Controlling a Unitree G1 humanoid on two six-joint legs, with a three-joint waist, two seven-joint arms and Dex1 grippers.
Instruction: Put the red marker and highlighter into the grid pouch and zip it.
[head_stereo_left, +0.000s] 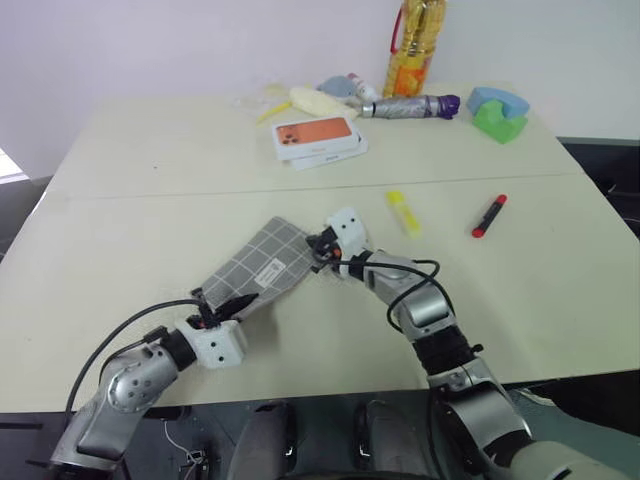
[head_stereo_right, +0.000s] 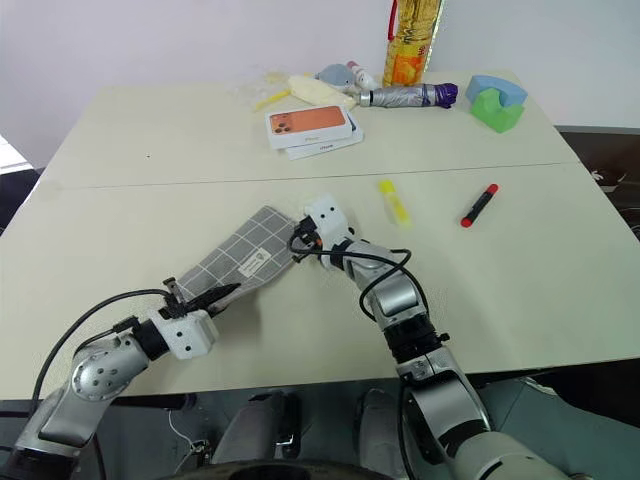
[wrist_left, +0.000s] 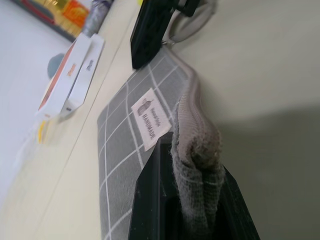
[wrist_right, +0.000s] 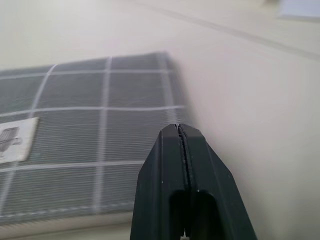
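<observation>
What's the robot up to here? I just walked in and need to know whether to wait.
It is working on the grid pouch, whose near end is held up off the table. The left gripper is shut on the pouch's near end; the right gripper is shut at its far end. The highlighter and red marker lie beyond, not yet packed.

Grid pouch (head_stereo_left: 258, 264): grey, white grid lines, white label. Highlighter (head_stereo_left: 403, 212): bright yellow. Red marker (head_stereo_left: 489, 215): black barrel, red cap. Phone box (head_stereo_left: 317, 134): orange-and-white.

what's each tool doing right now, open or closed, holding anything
Left tool: closed on the grid pouch, pinching its near edge.
Right tool: closed, holding nothing, at the pouch's far end.
</observation>
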